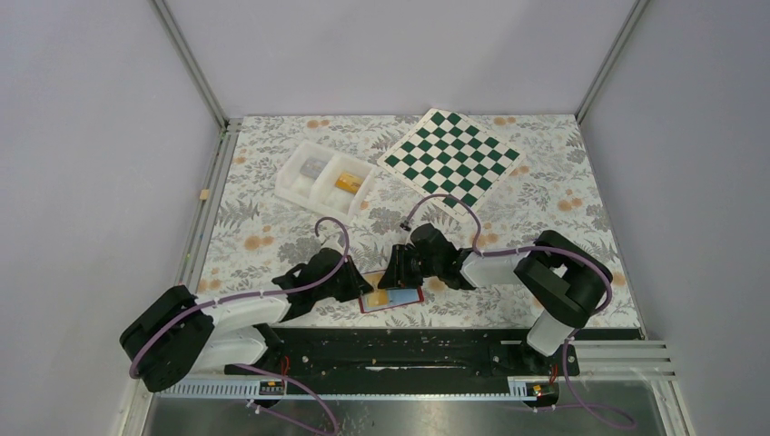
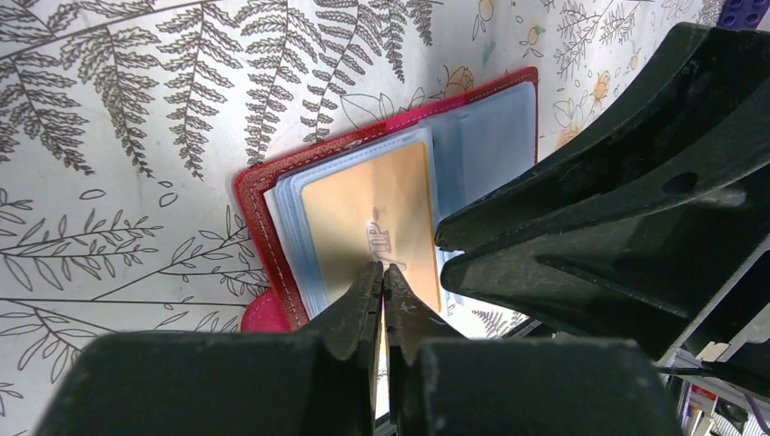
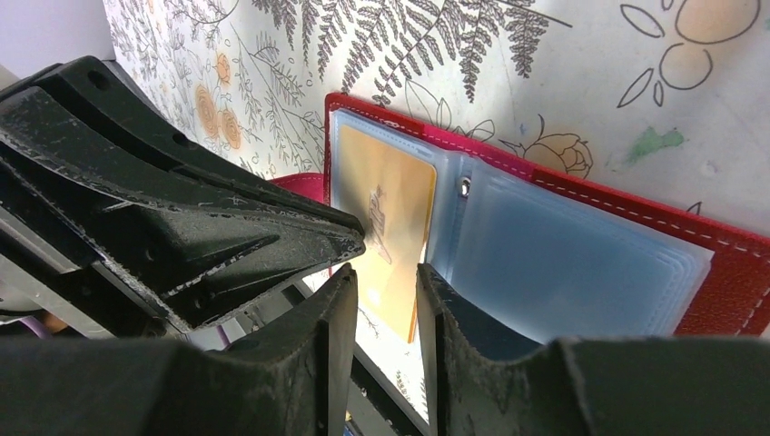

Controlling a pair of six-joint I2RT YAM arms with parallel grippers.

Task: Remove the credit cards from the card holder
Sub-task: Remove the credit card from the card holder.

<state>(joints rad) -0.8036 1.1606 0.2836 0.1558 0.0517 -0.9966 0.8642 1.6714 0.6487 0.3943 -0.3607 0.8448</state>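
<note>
Left gripper (image 2: 383,268), bottom centre, shut, tips on the credit card (image 2: 363,213) in the card holder (image 2: 257,227); right gripper (image 3: 386,272) half-open over it

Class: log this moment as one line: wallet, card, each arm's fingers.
red folding card holder: open | orange-yellow flat credit card: not yet out | left fingers: shut, tips at card | right fingers: open, at card edge

Card holder (image 3: 626,202) lies open, one card (image 3: 386,195) showing, gripper tips on both sides.
Red holder is flat on floral table cover (image 3: 508,82), pale-blue sleeves (image 3: 563,263) facing up. Orange-yellow card sits in frame-left sleeve, near end poking out. R gripper (image 3: 386,270) at bottom, fingers apart, card end in the gap; contact unclear. L gripper (image 3: 357,238) enters from frame left, fingers together, tip at card's edge.
</note>
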